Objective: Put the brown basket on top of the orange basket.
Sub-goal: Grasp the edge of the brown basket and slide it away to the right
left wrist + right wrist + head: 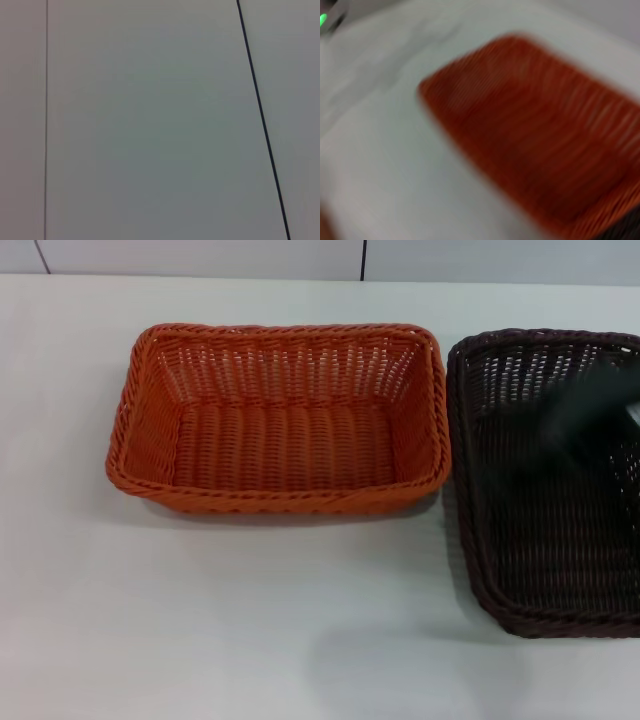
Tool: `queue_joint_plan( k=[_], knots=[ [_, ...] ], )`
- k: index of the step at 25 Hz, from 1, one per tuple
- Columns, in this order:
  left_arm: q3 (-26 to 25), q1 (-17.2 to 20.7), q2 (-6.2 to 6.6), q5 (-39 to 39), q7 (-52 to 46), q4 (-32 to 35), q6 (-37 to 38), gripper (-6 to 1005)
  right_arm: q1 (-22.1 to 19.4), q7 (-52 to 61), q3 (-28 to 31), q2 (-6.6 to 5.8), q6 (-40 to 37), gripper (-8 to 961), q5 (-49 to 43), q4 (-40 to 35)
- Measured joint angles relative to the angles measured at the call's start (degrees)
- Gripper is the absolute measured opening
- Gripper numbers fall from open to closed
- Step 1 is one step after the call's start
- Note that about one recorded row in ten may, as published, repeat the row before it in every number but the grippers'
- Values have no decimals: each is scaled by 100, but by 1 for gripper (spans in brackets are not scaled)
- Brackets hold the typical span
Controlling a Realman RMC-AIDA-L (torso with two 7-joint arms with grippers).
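Note:
The orange basket [285, 445] stands empty on the white table, in the middle of the head view. The brown basket [540, 540] stands empty just to its right, a narrow gap apart, and is cut off by the picture's edge. A dark blurred shape over the brown basket's far part is my right arm's gripper [590, 405]; its fingers show only as a blur. The right wrist view shows the orange basket [540, 145], blurred, and a dark corner of the brown basket [627, 227]. My left gripper is out of view.
The white table [200, 620] stretches in front of and to the left of the baskets. A pale wall [200, 255] with dark seams runs behind the table. The left wrist view shows only a plain grey surface [150, 125] with a dark line.

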Motion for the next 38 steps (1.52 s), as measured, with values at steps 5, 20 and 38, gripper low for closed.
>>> queue_joint_plan(
  k=[5,20,38],
  knots=[
    [0,-53,9,7,17,-6,-267,845,273,-521,291,-36,-1467,740,-61,-58],
    [4,-261,5,6,175,-87,-428,845,173,-628,-1175,179,-1650,720,-1489,625],
    [3,-271,6,58,182,-89,-406,844,426,-459,-1981,184,-525,603,-2111,1647]
  ],
)
